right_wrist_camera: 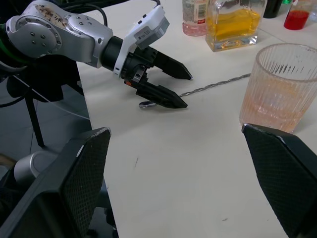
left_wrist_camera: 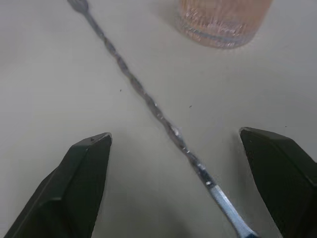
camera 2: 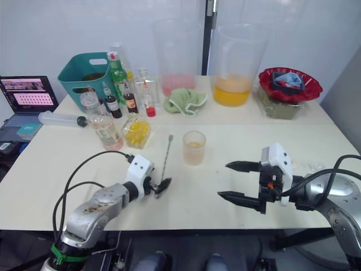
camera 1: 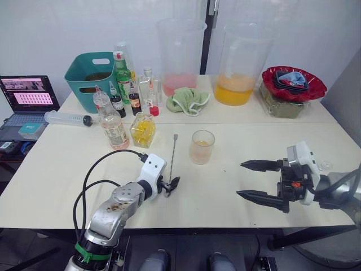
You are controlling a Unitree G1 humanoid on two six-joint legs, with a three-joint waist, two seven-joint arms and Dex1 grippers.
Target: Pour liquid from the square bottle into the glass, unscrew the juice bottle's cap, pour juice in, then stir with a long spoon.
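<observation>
White wall backs a pale bench crowded with vessels. Near the middle stands the glass, ribbed, holding a shallow layer of pale orange-pink liquid. Beside it on the robot's left lies the long spoon, flat on the bench. The left tool is spread wide with one finger on each side of the spoon's near end, not gripping it. The right tool hovers apart from the glass, jaws spread, holding nothing. Further back, the square bottle carries yellow liquid, and the juice bottle just beside it shows pink liquid low down. Behind them, two large beakers: one with a pink layer, the other with orange liquid.
</observation>
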